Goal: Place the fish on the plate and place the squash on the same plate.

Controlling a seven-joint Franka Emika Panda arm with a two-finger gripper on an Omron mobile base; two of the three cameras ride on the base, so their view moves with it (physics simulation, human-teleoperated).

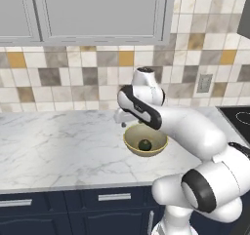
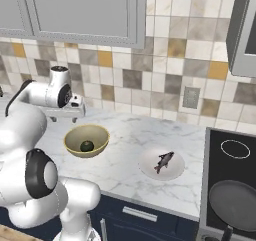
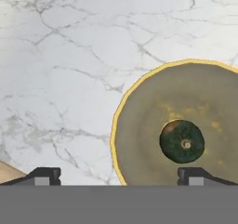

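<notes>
The fish (image 2: pixel 164 161), small, dark grey with reddish marks, lies on the round white plate (image 2: pixel 175 171) on the marble counter, to the right of the bowl. The squash (image 3: pixel 181 141), a round dark green one, sits at the bottom of a tan bowl (image 3: pixel 139 125); it also shows in the base views as the squash (image 1: pixel 144 145) (image 2: pixel 87 146). My gripper (image 3: pixel 120 176) hangs open above the counter, pointing down over the bowl's rim, with nothing between its fingers. From the base it shows as the gripper (image 1: pixel 124 118) (image 2: pixel 65 117) just behind the bowl (image 1: pixel 132 142) (image 2: pixel 102 137).
A dark stove top (image 2: pixel 235 150) lies at the right with a dark grey frying pan (image 2: pixel 232 200) on its near burner. Wall cabinets (image 1: pixel 83 9) hang above the tiled backsplash. Bare marble counter (image 1: pixel 53 141) stretches to the left of the bowl.
</notes>
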